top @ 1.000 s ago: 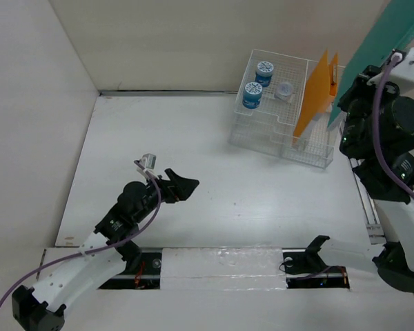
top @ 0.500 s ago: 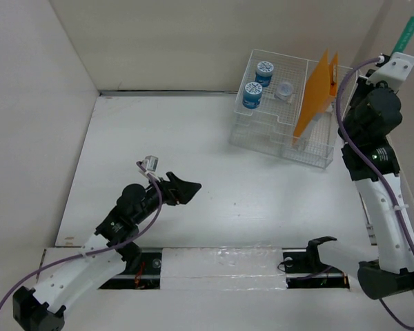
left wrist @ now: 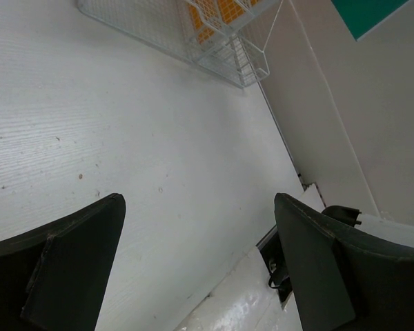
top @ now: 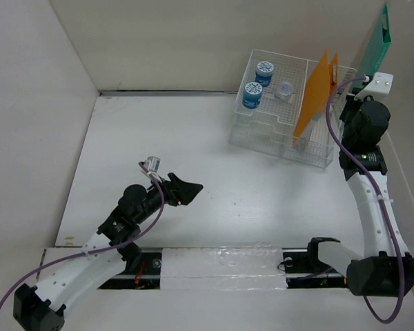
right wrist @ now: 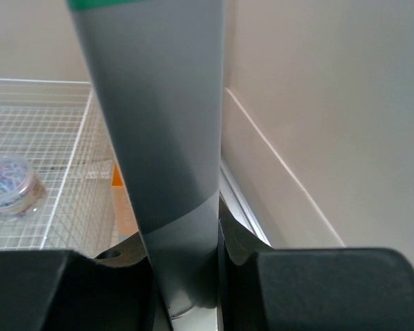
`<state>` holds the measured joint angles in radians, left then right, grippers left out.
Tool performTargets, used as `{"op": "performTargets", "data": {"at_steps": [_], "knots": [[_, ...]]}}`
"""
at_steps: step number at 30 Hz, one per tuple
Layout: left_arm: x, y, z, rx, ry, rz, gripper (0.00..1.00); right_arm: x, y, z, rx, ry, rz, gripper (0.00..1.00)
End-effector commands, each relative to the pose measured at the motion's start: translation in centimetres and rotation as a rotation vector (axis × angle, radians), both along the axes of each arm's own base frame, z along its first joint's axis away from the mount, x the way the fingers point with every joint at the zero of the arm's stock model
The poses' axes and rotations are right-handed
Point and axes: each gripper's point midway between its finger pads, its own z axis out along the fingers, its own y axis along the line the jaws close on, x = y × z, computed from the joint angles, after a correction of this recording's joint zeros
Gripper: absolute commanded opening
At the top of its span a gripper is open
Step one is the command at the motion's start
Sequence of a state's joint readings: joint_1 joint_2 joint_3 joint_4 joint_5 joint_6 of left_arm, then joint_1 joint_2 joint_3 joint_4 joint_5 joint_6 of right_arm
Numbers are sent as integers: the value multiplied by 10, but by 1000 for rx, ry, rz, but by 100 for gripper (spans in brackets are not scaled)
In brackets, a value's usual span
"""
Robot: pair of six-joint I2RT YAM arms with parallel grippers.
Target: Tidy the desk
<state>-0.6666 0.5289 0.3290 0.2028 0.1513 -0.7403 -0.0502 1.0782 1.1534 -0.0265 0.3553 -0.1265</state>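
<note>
In the top external view my right gripper [top: 360,91] hangs high beside the right end of the wire rack [top: 279,131], shut on a green folder [top: 377,36] that stands upright above it. The right wrist view shows my right gripper [right wrist: 186,241] with both fingers pressed on the folder's grey spine [right wrist: 159,138], which has a green band at the top. My left gripper [top: 187,187] hovers open over the white desk [top: 193,131] at front left, and in the left wrist view my left gripper [left wrist: 200,207] has only bare desk [left wrist: 124,124] between its fingers.
The white wire rack at back right holds an orange folder [top: 313,96] standing on edge, two blue-lidded jars [top: 253,94] and a small clear tub [top: 284,89]. Off-white wall panels [top: 34,103] close in the left, back and right sides. A taped strip [top: 228,265] runs along the near edge.
My right arm has swung inward toward the rack's right end, and the green folder now stands more upright. The left arm has barely shifted.
</note>
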Motion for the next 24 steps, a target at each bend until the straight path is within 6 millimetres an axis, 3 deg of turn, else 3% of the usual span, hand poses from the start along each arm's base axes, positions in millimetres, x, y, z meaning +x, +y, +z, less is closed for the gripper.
{"op": "performTargets", "data": {"at_steps": [1, 5, 16, 24], "knots": [[-1, -4, 8, -23, -47, -23, 87, -3, 10, 58, -7, -233, 96, 0], [-1, -6, 8, -30, -46, -28, 87, 5, 8, 56, -8, -266, 109, 0], [7, -7, 11, -33, -64, -4, 87, 38, -7, -1, 80, -308, 168, 0], [13, -9, 0, -6, -50, -1, 87, 56, -21, -28, 104, -338, 155, 0]]}}
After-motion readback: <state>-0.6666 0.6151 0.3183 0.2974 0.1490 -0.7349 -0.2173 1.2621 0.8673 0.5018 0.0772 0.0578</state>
